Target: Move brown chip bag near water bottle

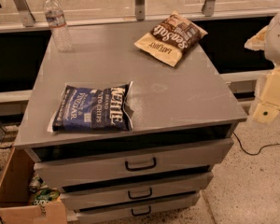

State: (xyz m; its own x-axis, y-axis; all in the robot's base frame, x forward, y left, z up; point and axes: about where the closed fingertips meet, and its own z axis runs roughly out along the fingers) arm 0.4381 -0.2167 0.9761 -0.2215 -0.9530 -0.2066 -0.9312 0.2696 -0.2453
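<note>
cardboard box (11,181): on the floor at the far left, the thing farthest from the end effector (269,93); something green lies inside, too blurred to name.
water bottle (56,22): upright, white cap on, at the rear left corner of the surface (177,92); well apart from the end effector, across the whole width.
blue chip bag (93,107): flat near the front left edge of the surface, well to the left of the end effector.
drawers (140,164): three under the surface, each with a dark handle, lower than the end effector and to its left.
brown chip bag (170,37): flat and askew at the rear right of the surface; the nearest of the things to the end effector, yet apart from it, and well apart from the water bottle.
end effector: pale cream, at the right edge of view, beside the surface's right side and off it; it touches none of the things on the surface; it is spread wide open.
cable (259,149): dark, on the floor below the end effector.
</note>
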